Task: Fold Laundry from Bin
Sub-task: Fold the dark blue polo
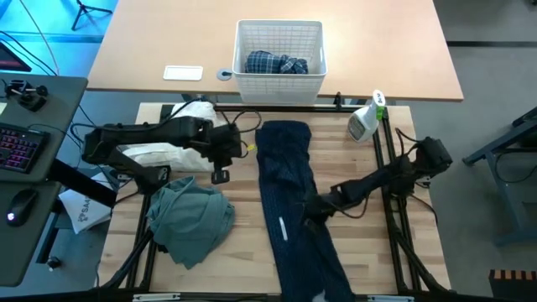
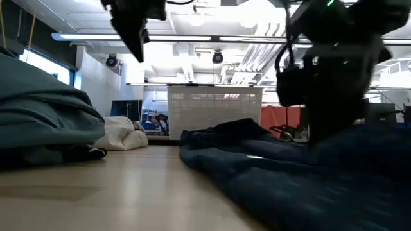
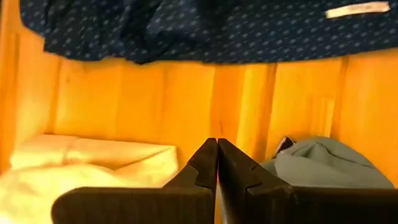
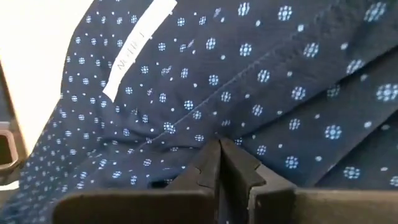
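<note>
- light wood surface point(image 1: 243, 201), planks running side to side
- navy dotted trousers point(image 1: 289, 201) laid out long down the middle
- grey-green top point(image 1: 191, 220) bunched up on the left, near the front
- white cloth point(image 1: 168, 151) heaped at the back left
- spray bottle point(image 1: 367, 120) by the back right corner

From overhead you look straight down on the whole tabletop point(image 1: 243, 201), while the low camera sits at its surface and faces level across to the bin point(image 2: 215, 109) (both views share the navy dotted trousers point(image 1: 289, 193)). Your left wrist camera looks past its shut fingers point(image 3: 205, 168) at bare wood. Your right wrist camera is pressed close against the dotted cloth.
</note>
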Controlling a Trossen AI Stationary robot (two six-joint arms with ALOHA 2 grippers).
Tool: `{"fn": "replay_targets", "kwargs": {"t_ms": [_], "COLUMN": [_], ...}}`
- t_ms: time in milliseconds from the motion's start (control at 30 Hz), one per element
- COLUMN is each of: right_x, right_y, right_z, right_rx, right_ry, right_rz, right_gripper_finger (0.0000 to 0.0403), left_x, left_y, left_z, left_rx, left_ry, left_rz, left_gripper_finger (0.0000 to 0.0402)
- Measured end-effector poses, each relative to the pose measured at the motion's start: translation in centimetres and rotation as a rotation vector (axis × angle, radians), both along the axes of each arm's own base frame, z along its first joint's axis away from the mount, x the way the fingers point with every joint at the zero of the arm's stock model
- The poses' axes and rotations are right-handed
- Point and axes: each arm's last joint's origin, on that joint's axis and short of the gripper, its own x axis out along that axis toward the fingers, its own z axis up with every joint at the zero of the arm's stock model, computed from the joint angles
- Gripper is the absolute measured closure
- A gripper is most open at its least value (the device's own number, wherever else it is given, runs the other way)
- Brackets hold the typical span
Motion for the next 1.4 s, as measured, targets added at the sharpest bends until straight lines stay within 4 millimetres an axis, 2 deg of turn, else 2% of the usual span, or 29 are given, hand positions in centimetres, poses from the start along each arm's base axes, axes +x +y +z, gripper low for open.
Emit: {"fn": "replay_targets", "kwargs": {"t_ms": [67,233,333,433,567,667,833,967,1000,1133,1233,1333,1400], "right_x": [0.1,0.6,-0.4,-2.6,-6.4,-7.8,-8.2,-7.8,-7.6,-6.8,-6.0,-5.6,-5.4], "right_y": [0.8,1.1,1.4,3.2,5.3,6.6,7.9,8.0,8.0,7.4,6.8,6.0,5.2], "right_z": [0.7,5.0,7.0,8.4,7.6,8.0,9.4,10.5,10.8,11.8,12.3,12.7,12.7], "right_rx": [0.02,-0.015,-0.072,-0.129,-0.13,-0.036,0.032,0.049,0.054,0.043,0.036,0.004,-0.017], "right_ry": [-0.007,-0.097,-0.143,-0.262,-0.271,-0.281,-0.324,-0.365,-0.383,-0.424,-0.422,-0.371,-0.31], "right_rz": [0.001,0.084,0.152,0.137,0.021,-0.051,-0.123,-0.22,-0.244,-0.323,-0.34,-0.326,-0.323], "right_gripper_finger": [0.0398,0.0384,0.0364,0.0345,0.0335,0.0335,0.0336,0.0336,0.0336,0.0336,0.0336,0.0336,0.0336], "left_x": [-0.5,-0.1,2.1,5.6,10.3,13.1,15.4,16.1,16.2,15.9,15.8,15.0,14.4], "left_y": [-0.5,-2.2,-3.5,-3.5,-0.6,2.1,6.5,10.0,10.6,9.6,9.5,9.6,9.5], "left_z": [-0.3,-0.9,-1.0,-2.2,-5.9,-9.3,-14.9,-17.5,-17.6,-17.5,-17.4,-15.8,-13.3], "left_rx": [-0.012,-0.081,-0.167,-0.272,-0.311,-0.307,-0.258,-0.187,-0.177,-0.067,-0.064,-0.027,-0.011], "left_ry": [-0.016,-0.093,-0.268,-0.424,-0.48,-0.418,-0.23,-0.111,-0.087,0.012,0.026,0.054,0.044], "left_rz": [0.018,0.137,0.234,0.35,0.443,0.441,0.419,0.393,0.383,0.296,0.242,0.207,0.185], "left_gripper_finger": [0.0401,0.0401,0.0401,0.0401,0.0401,0.0401,0.0401,0.0401,0.0401,0.0401,0.0401,0.0401,0.0401]}}
